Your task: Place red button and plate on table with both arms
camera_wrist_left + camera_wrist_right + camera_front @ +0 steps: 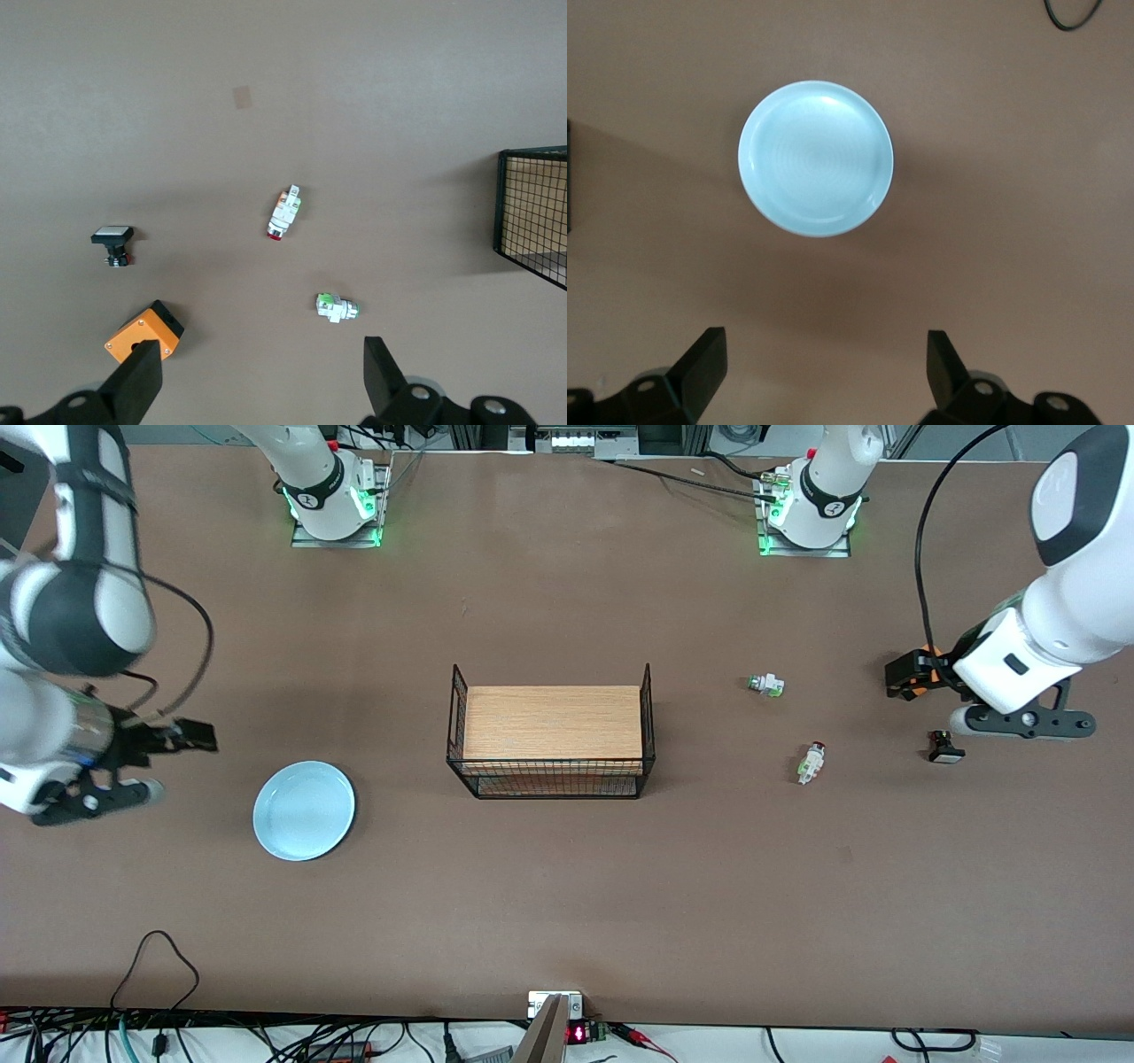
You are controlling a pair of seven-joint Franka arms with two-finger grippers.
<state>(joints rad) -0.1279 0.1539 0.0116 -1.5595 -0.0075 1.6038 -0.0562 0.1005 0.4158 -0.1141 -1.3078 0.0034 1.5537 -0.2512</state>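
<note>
Red button (pixel 811 763) lies on its side on the table (pixel 567 903), toward the left arm's end, nearer the front camera than the green-capped switch (pixel 765 685) and well apart from the wire rack (pixel 551 732) at the middle. It is a tiny thing: a dark red round cap on a whitish, blocky body with green bits. Beside it, further toward the left arm's end, sit a black switch with a white cap (pixel 944 747) and an orange box (pixel 144 330).

Plate (pixel 304 810) rests flat toward the right arm's end — round, pale blue, glossy, with a shallow rim. The tabletop is matte brown; the rack is black wire around a pale wooden base.

Left gripper (pixel 261 376) hovers over the table near the orange box, fingers spread and holding nothing. Right gripper (pixel 824 367) hangs over the table just beside the plate, fingers likewise spread and empty.

Both objects appear to sit on the table already, so this looks like either the start or the finish — I cannot tell which. If a grasp is next, the button calls for a fine pinch across its narrow body, and the plate a grip on its thin rim.
</note>
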